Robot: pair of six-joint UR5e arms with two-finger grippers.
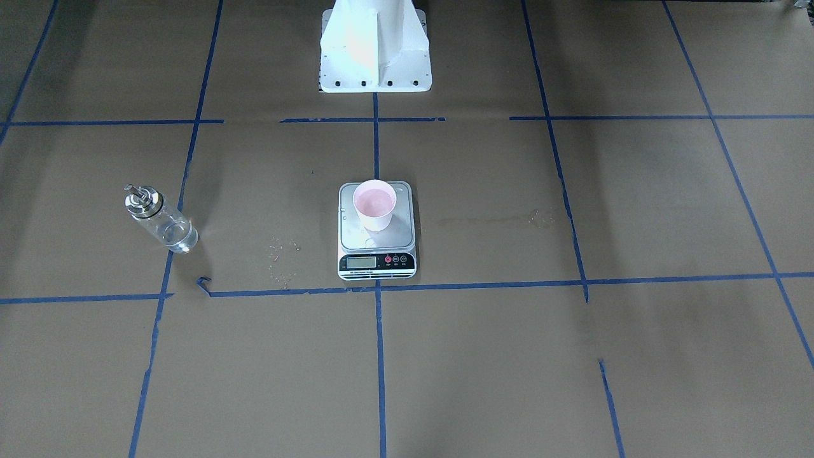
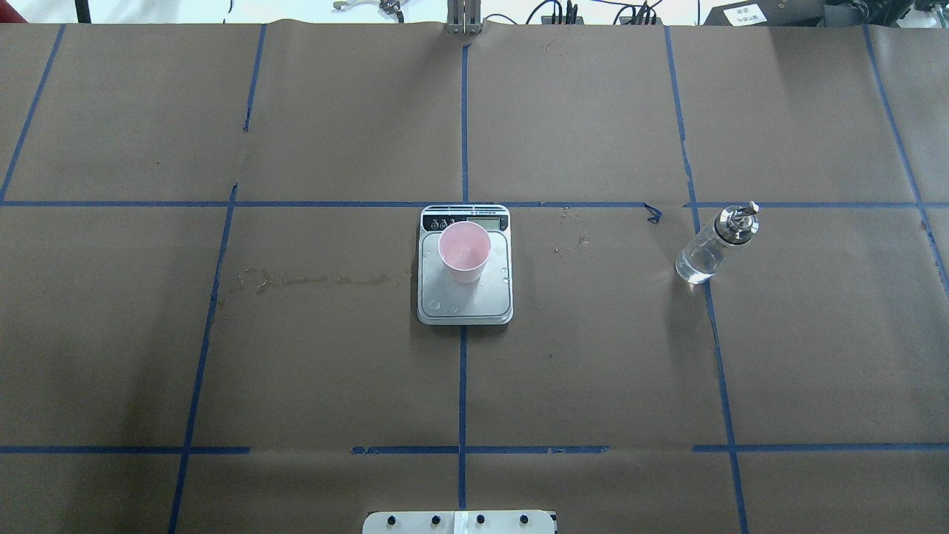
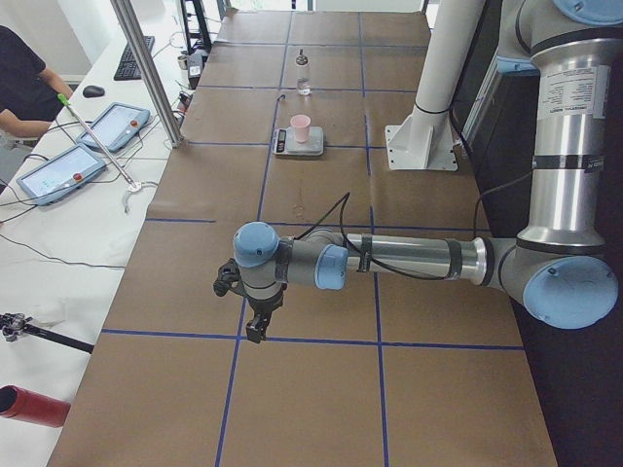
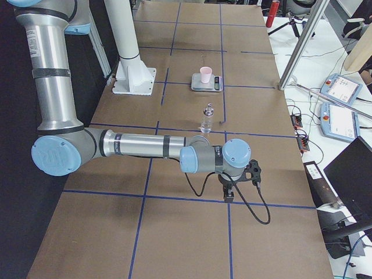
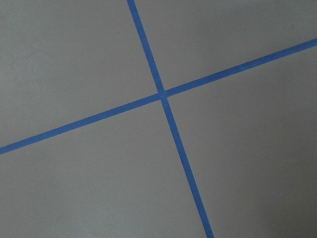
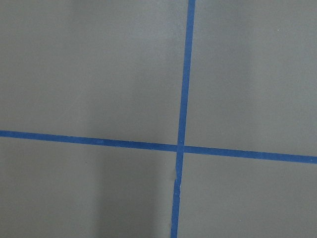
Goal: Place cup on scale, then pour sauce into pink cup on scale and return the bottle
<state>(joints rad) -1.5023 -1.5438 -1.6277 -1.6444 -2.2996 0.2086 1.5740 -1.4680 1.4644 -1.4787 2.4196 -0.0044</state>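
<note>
The pale pink cup (image 1: 375, 205) stands upright on the silver-grey scale (image 1: 378, 245), towards its back half; both also show in the overhead view, cup (image 2: 464, 251) and scale (image 2: 463, 304). The clear glass bottle (image 1: 160, 218) with a silver spout cap stands upright on the table on the robot's right (image 2: 715, 242), apart from the scale, with clear sauce (image 1: 179, 236) in its lower part. My left gripper (image 3: 255, 326) shows only in the left side view, my right gripper (image 4: 228, 195) only in the right side view. Both are far from the scale; I cannot tell whether they are open or shut.
Brown paper with blue tape lines covers the table. Small spots (image 1: 280, 254) lie between bottle and scale, and a faint stain (image 2: 311, 280) lies on the robot's left. The white robot base (image 1: 375, 48) stands behind the scale. Both wrist views show only paper and tape.
</note>
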